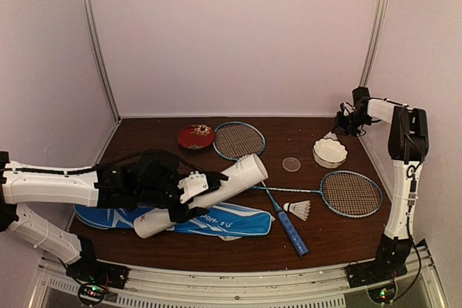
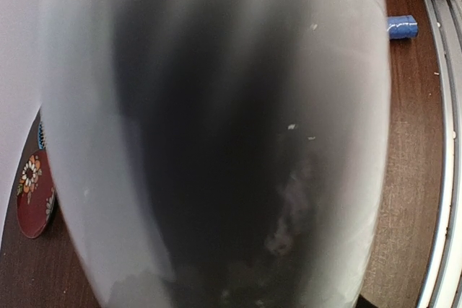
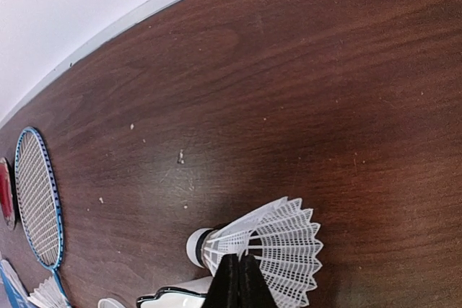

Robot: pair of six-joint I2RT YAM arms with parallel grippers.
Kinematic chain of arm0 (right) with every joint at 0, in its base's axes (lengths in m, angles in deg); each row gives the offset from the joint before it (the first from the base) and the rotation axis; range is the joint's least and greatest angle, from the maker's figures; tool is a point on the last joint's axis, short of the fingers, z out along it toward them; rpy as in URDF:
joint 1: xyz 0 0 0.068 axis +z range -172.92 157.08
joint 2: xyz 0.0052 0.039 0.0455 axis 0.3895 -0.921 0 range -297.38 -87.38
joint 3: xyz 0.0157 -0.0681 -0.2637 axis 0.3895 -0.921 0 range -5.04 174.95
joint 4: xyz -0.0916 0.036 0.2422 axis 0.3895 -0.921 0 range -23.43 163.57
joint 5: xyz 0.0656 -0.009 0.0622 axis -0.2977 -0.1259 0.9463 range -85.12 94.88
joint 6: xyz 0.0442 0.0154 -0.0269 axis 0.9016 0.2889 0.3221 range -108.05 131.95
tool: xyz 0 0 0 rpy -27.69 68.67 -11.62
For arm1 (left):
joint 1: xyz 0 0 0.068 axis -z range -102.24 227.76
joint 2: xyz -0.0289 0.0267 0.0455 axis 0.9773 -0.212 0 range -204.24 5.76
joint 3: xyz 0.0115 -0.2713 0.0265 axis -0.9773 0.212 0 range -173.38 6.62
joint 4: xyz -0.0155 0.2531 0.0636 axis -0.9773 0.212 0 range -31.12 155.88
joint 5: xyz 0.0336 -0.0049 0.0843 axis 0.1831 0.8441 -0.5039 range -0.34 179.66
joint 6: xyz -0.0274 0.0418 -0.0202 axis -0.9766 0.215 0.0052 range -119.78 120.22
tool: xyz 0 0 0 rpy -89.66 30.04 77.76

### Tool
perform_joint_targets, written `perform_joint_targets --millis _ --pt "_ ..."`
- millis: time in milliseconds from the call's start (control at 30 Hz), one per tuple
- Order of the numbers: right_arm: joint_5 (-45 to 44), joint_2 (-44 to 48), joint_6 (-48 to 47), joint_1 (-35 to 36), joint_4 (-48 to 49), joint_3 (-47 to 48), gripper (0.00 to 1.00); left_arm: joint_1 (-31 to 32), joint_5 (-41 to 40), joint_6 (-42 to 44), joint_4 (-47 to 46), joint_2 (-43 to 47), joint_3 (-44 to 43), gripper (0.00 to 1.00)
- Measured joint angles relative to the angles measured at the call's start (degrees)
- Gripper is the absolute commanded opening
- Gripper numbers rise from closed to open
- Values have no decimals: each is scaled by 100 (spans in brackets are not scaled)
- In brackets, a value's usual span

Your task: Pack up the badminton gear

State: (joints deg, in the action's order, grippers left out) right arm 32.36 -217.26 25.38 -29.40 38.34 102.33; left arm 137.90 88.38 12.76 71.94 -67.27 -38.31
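Note:
My left gripper is shut across the long white tube and holds it tilted over the blue racket bag. The tube fills the left wrist view and hides the fingers there. One racket lies at the back, its blue handle in front. The other racket lies right. One shuttlecock lies between them. My right gripper at the back right is shut on the skirt of the other shuttlecock.
A small red dish sits at the back left of the rackets. A white scalloped bowl stands just in front of the right gripper, its rim showing in the right wrist view. A clear round lid lies mid-table.

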Motion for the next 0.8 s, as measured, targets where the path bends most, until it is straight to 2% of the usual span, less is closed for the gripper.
perform_joint_targets --millis 167,333,600,800 --pt "114 118 136 0 223 -146 0 -7 -2 -9 0 87 4 40" --pt "247 885 339 42 649 -778 0 -33 -17 -72 -26 343 50 40" --pt "492 3049 522 535 1401 -1519 0 -74 -57 -151 -138 769 280 40" --pt "798 4892 654 1547 1711 -2500 0 -85 -74 -221 -435 977 492 40"
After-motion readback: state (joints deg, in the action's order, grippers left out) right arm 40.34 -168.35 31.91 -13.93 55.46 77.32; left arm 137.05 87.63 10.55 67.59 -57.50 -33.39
